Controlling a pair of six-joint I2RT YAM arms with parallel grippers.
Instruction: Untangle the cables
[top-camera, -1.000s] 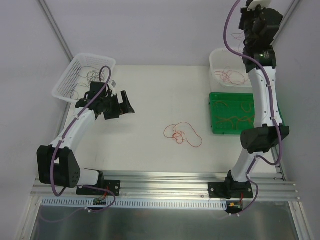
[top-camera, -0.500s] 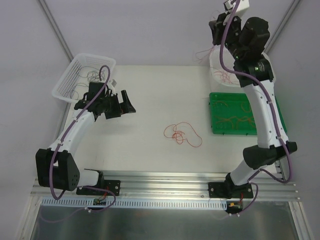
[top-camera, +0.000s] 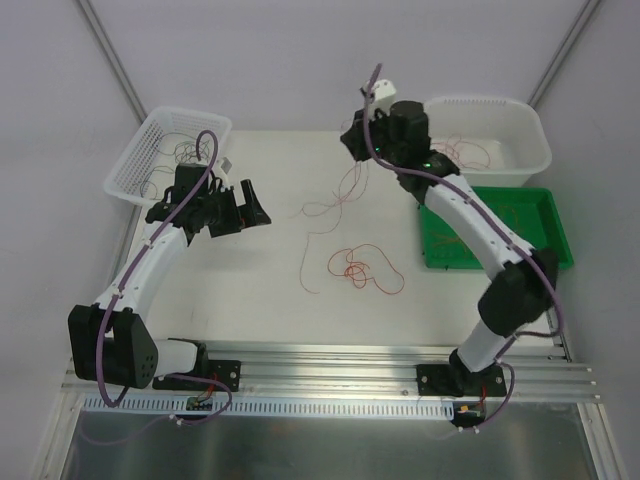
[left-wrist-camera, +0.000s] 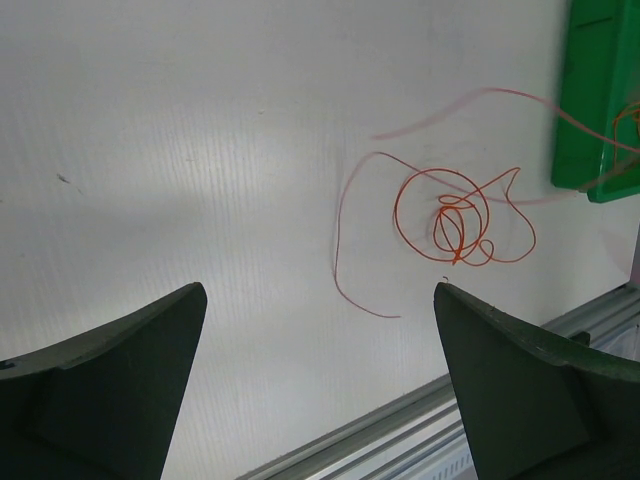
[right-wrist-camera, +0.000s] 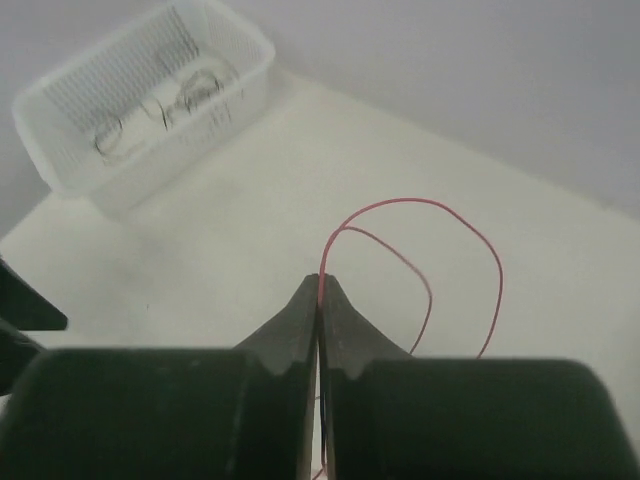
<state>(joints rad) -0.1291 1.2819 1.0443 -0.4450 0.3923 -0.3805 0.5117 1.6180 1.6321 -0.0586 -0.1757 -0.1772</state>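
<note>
A loose tangle of orange-red cables (top-camera: 362, 268) lies on the white table, right of centre. It also shows in the left wrist view (left-wrist-camera: 455, 220). My right gripper (top-camera: 352, 140) is raised over the back middle of the table and is shut on thin red cables (top-camera: 328, 203). These hang down in loops and their ends trail onto the table left of the tangle. The right wrist view shows the jaws (right-wrist-camera: 320, 282) pressed together on a red cable (right-wrist-camera: 430, 215). My left gripper (top-camera: 255, 205) is open and empty at the left, its fingertips (left-wrist-camera: 190, 300) wide apart above the table.
A white mesh basket (top-camera: 190, 117) with dark wires stands at the back left, also in the right wrist view (right-wrist-camera: 150, 90). A white bin (top-camera: 490, 101) with red wires stands at the back right. A green tray (top-camera: 520, 192) with orange wires lies before it. A metal rail (top-camera: 320, 365) runs along the front edge.
My right arm has swung down and left from high above the white bin to over the table's back middle, carrying red cables that now trail onto the table. The left arm has barely moved.
</note>
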